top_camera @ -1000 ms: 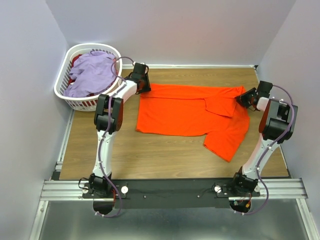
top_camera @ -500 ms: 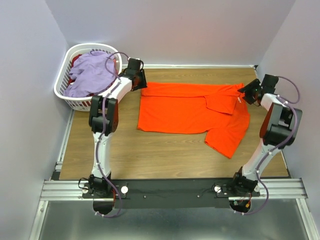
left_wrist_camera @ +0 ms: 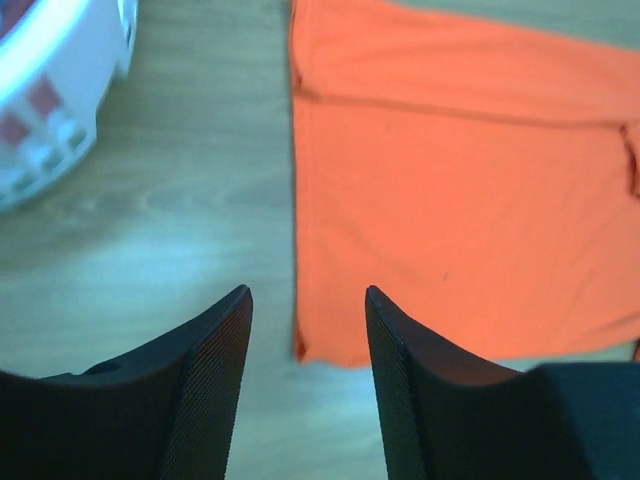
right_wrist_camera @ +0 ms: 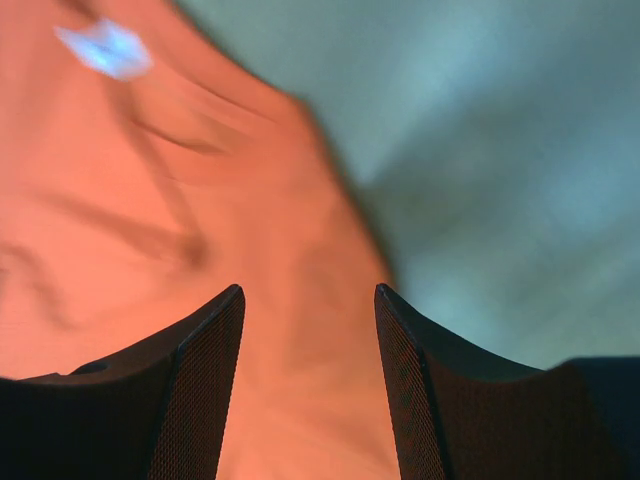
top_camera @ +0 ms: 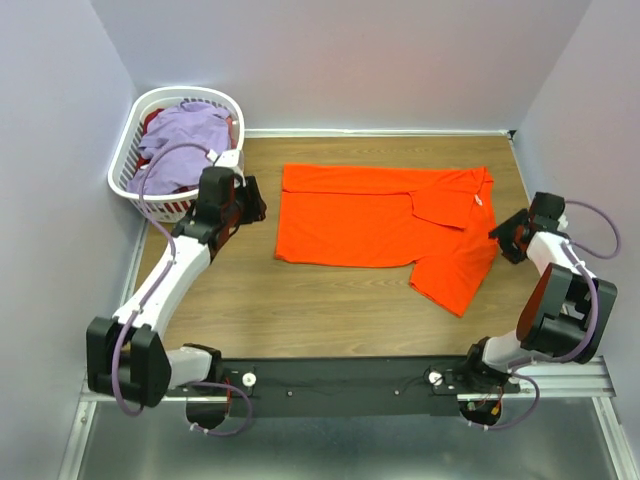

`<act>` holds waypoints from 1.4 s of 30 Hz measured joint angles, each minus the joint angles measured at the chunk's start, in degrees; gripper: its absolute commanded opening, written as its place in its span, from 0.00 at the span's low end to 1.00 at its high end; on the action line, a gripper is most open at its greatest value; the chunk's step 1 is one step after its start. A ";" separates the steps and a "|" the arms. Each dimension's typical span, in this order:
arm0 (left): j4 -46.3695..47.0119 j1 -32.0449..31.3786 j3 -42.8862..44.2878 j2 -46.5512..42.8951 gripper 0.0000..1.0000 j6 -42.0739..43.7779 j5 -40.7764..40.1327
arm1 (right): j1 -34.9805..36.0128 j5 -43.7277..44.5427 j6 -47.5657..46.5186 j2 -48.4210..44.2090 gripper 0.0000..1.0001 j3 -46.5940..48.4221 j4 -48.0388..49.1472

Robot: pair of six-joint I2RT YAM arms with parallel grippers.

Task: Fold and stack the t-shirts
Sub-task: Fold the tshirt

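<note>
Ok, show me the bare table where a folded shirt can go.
Widest bare wood: the front strip between the orange t-shirt and the mounting rail. A thin strip lies between the shirt and the back wall. Crowded: left hand by the basket, right hand at the shirt's right edge.

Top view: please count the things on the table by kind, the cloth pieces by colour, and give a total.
Orange t-shirt: 1
Lavender t-shirt: 1
Red cloth, mostly hidden, kind unclear: 1
White laundry basket: 1
Total: 4
</note>
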 measured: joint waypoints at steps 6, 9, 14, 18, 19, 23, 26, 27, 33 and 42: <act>0.02 0.00 -11.06 -8.02 0.70 0.24 0.04 | -1.75 1.16 -1.20 0.79 0.59 -5.62 -3.10; 0.31 0.00 -13.99 -8.76 0.90 0.37 0.09 | -1.68 0.79 -1.95 0.90 0.55 -6.56 -1.99; 1.05 0.00 -17.00 -8.74 0.95 0.66 0.26 | -1.75 -0.04 -2.93 1.92 0.43 -6.91 -0.44; 1.22 0.00 -18.60 -8.74 0.95 0.66 0.44 | -1.75 -0.22 -3.28 3.21 0.35 -6.91 0.31; 1.27 0.00 -18.78 -8.74 0.96 0.63 0.44 | -1.75 -0.28 -3.30 3.54 0.32 -6.91 0.42; 1.42 0.02 -19.37 -8.76 0.95 0.20 0.46 | -1.84 -1.01 -2.97 3.87 0.29 -7.02 0.79; 1.49 0.00 -19.43 -8.52 0.95 -0.24 0.50 | -1.90 -1.49 -2.45 3.85 0.18 -7.39 1.05; 1.49 0.00 -19.43 -8.33 0.95 -0.28 0.57 | -1.90 -1.57 -2.19 3.85 0.14 -7.45 1.11; 1.51 0.00 -19.43 -4.76 0.82 -1.22 0.94 | -1.90 -2.54 -0.59 3.43 0.02 -8.17 1.05; 1.36 -5.22 -17.64 4.96 0.70 -4.33 0.17 | -1.90 -3.82 -0.39 -0.31 0.01 -9.94 0.63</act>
